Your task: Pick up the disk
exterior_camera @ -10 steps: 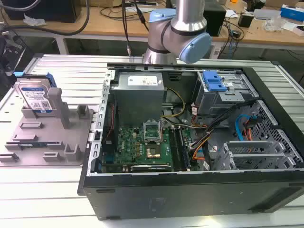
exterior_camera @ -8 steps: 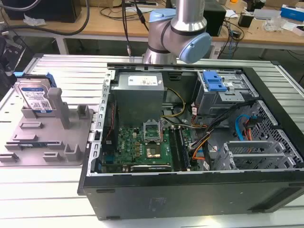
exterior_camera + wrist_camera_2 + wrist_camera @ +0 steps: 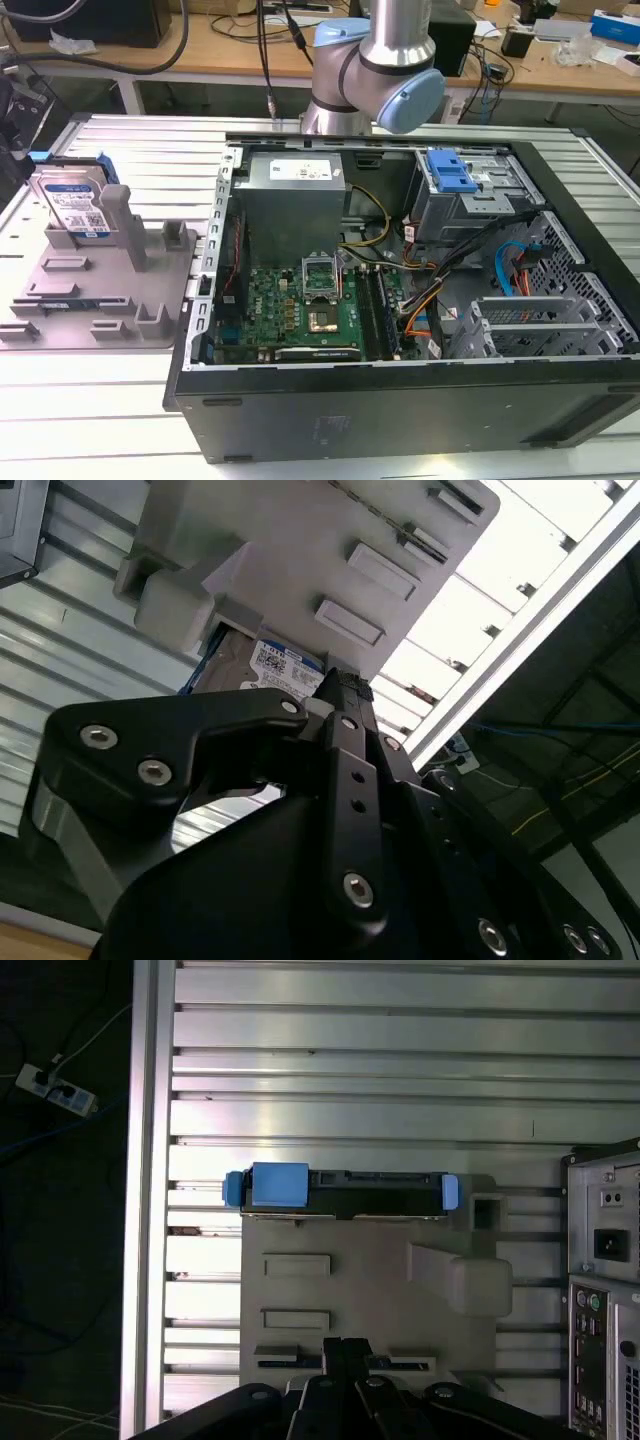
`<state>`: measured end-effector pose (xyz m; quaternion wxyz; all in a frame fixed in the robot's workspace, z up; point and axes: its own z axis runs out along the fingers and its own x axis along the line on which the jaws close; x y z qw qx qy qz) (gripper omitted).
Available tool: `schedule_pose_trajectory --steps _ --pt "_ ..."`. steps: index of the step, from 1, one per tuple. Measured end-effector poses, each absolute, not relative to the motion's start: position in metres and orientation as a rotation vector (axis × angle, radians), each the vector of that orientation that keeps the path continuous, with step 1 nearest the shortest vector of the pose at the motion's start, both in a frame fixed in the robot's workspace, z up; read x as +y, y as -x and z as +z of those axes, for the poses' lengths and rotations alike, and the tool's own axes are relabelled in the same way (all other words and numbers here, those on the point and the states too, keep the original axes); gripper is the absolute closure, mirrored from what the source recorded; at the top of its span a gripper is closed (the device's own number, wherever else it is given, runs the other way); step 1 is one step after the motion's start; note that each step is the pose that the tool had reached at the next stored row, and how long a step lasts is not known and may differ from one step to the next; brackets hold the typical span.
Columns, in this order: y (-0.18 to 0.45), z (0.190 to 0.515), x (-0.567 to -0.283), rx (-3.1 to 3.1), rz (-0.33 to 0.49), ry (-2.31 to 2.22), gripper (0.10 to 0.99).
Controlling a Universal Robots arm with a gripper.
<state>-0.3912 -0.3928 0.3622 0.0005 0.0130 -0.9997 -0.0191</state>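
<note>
At the exterior view's left, we see the disk [image 3: 75,205] standing on edge in the grey fixture [image 3: 110,300]. The fixture lies on the ribbed metal counter [image 3: 140,150], just beside the open computer case [image 3: 400,410]. In the first wrist view our tool [image 3: 345,1345] hangs over the fixture, fingers clenched together on nothing, well apart from the disk's blue-railed edge.
</note>
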Motion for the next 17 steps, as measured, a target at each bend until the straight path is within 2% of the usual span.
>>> schedule_pose_trajectory --steps 11,16,17 --pt "0.3912 0.3619 -0.3928 -3.101 -0.058 -0.462 0.973" --pt "0.3912 0.3617 -0.3928 -3.056 -0.057 -0.687 0.671" --pt "0.3912 0.3616 -0.3928 -3.041 -0.056 -0.747 0.545"
